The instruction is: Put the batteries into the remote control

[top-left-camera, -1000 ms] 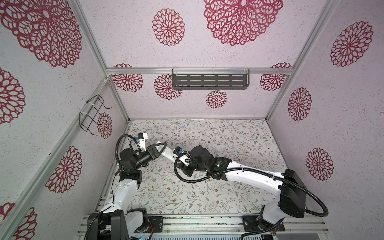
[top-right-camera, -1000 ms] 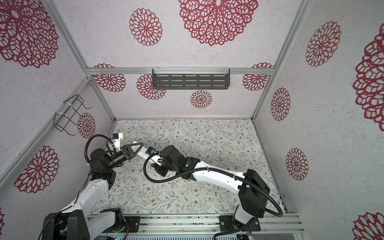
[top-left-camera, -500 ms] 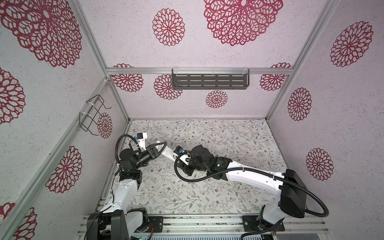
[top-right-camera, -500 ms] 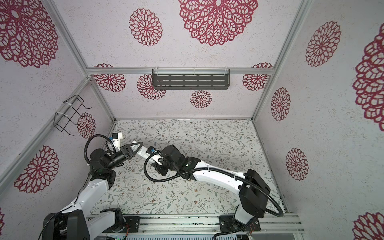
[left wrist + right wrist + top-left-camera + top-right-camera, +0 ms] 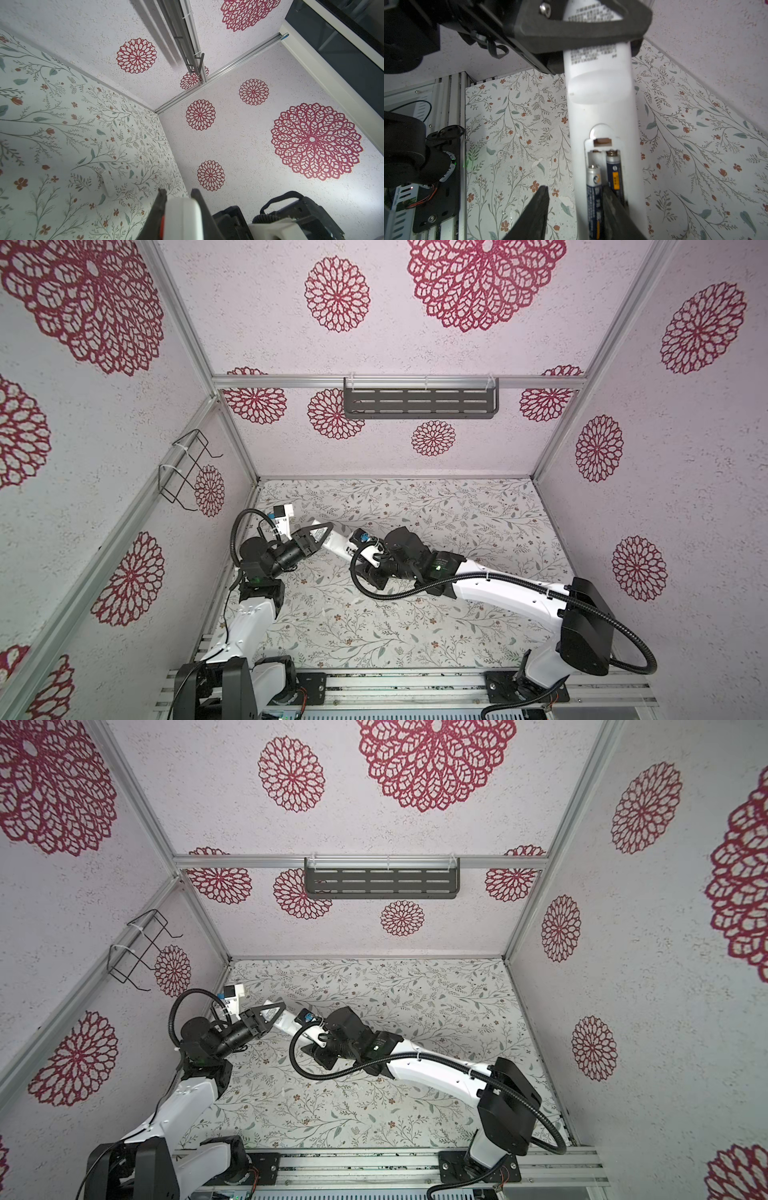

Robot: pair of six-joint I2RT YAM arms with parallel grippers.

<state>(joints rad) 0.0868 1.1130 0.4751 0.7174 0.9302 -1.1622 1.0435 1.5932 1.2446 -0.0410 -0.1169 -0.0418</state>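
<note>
**Scarcely any movement: remote gripped, both batteries in the recess**

Since a second ago, both arms sit almost unchanged in both top views. Left of centre in those views, the remote control (image 5: 337,546) (image 5: 287,1028) is held above the floral bench (image 5: 415,614). In the right wrist view its recess is uncovered and the batteries (image 5: 613,172) lie in it side by side. The one nearer the frame's right reaches its spring, while the other's silvery end stops short of its contact. The left gripper (image 5: 322,534) has its jaws clamped across the remote's printed end. The right gripper (image 5: 575,189) hovers at the recess with jaws parted. One finger (image 5: 612,207) lies over the batteries and the other is off the remote's edge.
</note>
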